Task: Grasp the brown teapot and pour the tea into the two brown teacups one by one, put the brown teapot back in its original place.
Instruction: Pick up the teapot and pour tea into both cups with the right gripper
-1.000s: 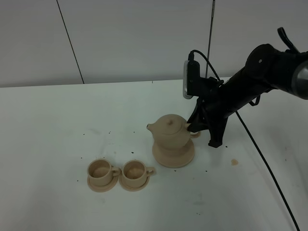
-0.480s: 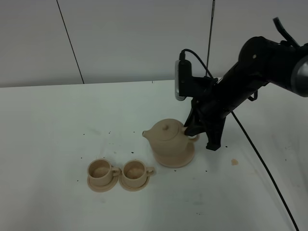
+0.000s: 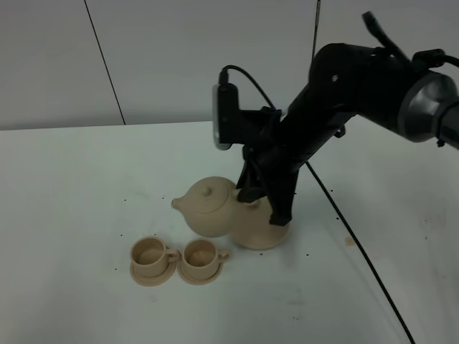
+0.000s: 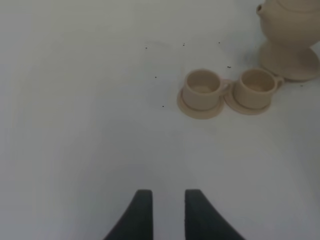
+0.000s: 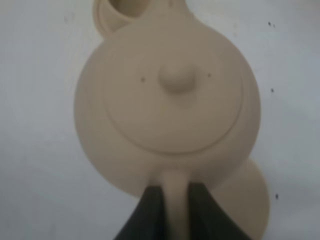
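Right gripper (image 5: pixel 172 197) is clamped on the loop handle of the squat beige-tan ceramic teapot (image 3: pixel 208 208), held just above its wide round saucer (image 3: pixel 267 235) near the bench's middle. Carry it level to the nearer small beige teacup (image 3: pixel 201 253). Tilt slowly, with the spout over the rim.

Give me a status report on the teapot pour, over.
Left jaws open, empty. Right jaws shut on brown teapot handle, pot airborne beside its saucer. Teacups near, nothing between.

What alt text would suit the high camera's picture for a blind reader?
The right gripper of a black robot arm holds a tan teapot by its handle, off its wide saucer, near two teacups on a white table.
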